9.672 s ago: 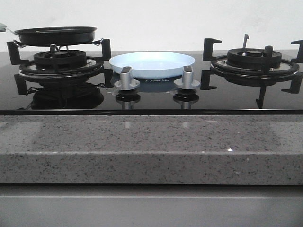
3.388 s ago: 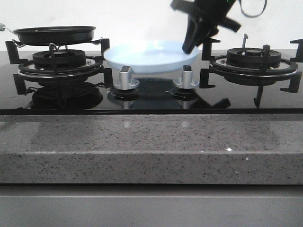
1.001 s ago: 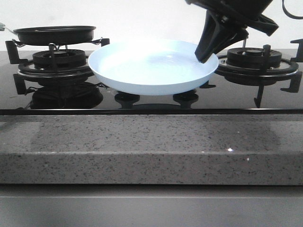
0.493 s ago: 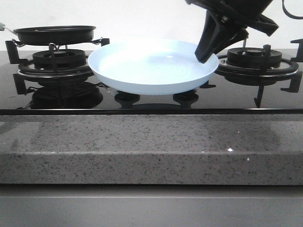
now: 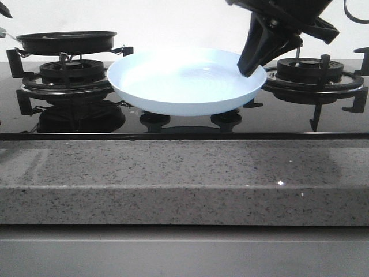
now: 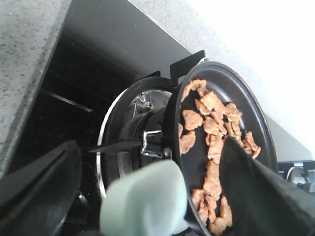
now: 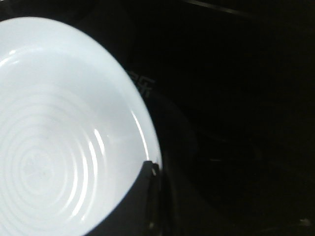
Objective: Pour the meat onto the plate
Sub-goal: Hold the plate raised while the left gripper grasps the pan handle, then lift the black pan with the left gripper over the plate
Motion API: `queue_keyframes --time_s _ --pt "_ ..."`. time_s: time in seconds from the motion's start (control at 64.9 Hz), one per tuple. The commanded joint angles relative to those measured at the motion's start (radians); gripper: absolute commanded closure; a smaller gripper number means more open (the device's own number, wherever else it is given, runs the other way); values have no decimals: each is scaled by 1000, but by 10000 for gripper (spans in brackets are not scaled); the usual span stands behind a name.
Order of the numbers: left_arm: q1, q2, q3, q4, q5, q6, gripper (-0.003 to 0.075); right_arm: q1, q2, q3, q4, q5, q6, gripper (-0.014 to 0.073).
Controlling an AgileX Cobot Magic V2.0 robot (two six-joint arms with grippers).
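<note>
The place was a kitchen, probably a home one. A black glass gas stove (image 5: 184,124) was set into a grey speckled stone worktop (image 5: 184,173). The stove had two burners with black grates, the left burner (image 5: 69,78) and the right burner (image 5: 311,75), and its glossy surface reflected them. A black frying pan (image 5: 66,41) stood on the left burner, and in the left wrist view it held small orange-brown pieces of meat (image 6: 211,147). A pale blue-white plate (image 5: 184,81) was between the burners. Behind the stove there was a plain white wall (image 5: 173,23).
</note>
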Motion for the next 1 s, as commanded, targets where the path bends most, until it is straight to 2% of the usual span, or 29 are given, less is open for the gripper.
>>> queue_keyframes --time_s 0.0,0.123,0.447,0.631,0.708,0.986 --pt "1 -32 -43 -74 35 3 157 2 -39 -26 26 -28 -8 663" --pt "1 -18 -43 -95 59 3 217 2 -39 -26 26 -28 -8 663" --pt "3 -16 -43 -116 60 3 569 2 -39 -26 26 -28 -8 663" --pt "11 -16 -43 -116 97 34 701 2 -39 -26 26 -28 -8 663" --pt "22 -22 -43 -116 118 48 741 2 -39 -26 26 -28 -8 663" --pt "86 -125 -41 -120 143 57 741 2 -39 -26 26 -28 -8 663"
